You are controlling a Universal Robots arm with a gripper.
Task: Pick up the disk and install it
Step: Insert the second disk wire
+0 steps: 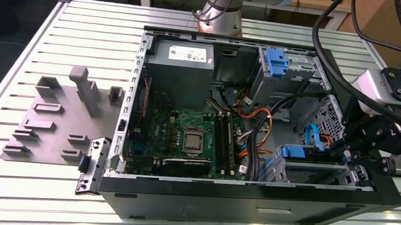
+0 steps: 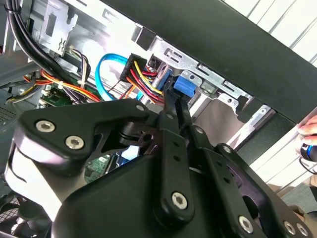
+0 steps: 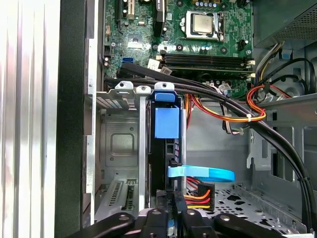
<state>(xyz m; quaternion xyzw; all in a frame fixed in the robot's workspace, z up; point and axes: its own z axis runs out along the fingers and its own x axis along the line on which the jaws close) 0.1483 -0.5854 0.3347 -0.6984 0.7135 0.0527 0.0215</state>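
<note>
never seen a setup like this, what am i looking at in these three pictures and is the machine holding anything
This is a robot arm working on an opened computer case that lies on a slatted metal table. The exterior view comes from a camera off the arm; the arm's black gripper sits at that view's right, beside the case. The two wrist views come from cameras riding on the arm, looking into the case. In both wrist views the gripper's thin fingers are closed together at the disk, which stands in a metal bay with its blue plastic carrier showing. Inside are also a green circuit board and coloured cables. A grey holder lies beside the case.
</note>
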